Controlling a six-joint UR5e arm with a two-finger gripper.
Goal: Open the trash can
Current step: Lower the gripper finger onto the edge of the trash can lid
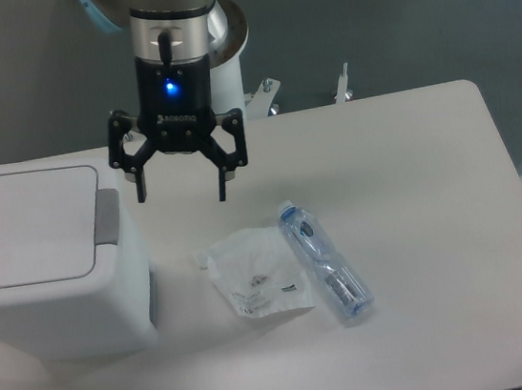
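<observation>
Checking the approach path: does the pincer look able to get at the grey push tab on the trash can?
Probably yes: the open pincer hangs beside the tab on the trash can, nothing between them.
</observation>
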